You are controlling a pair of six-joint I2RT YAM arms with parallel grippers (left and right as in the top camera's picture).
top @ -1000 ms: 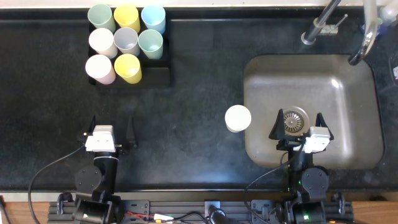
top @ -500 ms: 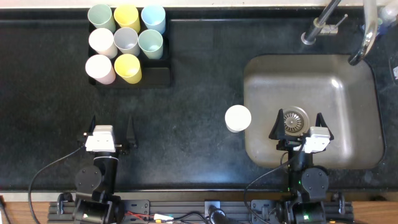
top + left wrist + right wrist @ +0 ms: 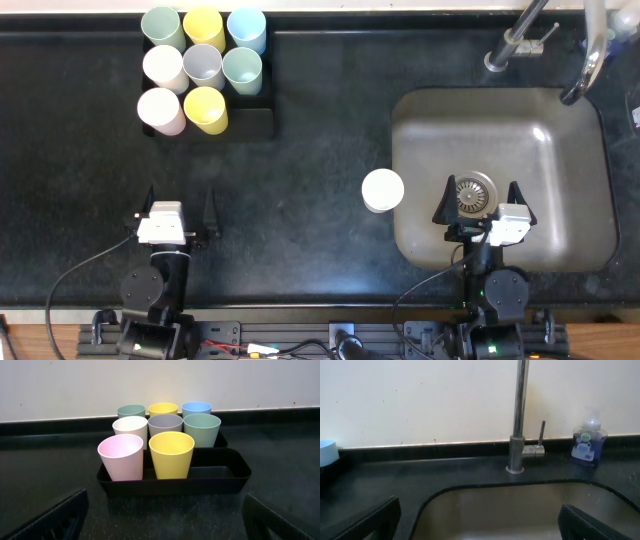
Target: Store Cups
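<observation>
From above, cannot tell whether the white round plastic cup beside the steel sink basin stands mouth up or down. From the left wrist, only rims seen of the rear sage-green plastic cup, rear yellow plastic cup and rear light-blue plastic cup, the rest hidden behind the middle row. From the right wrist, tall chrome tap cut off by the frame edge; pale blue sliver at another edge, too little to name.

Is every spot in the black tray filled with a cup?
No, the corner spot beside the front yellow cup in the black tray holds no cup.
</observation>
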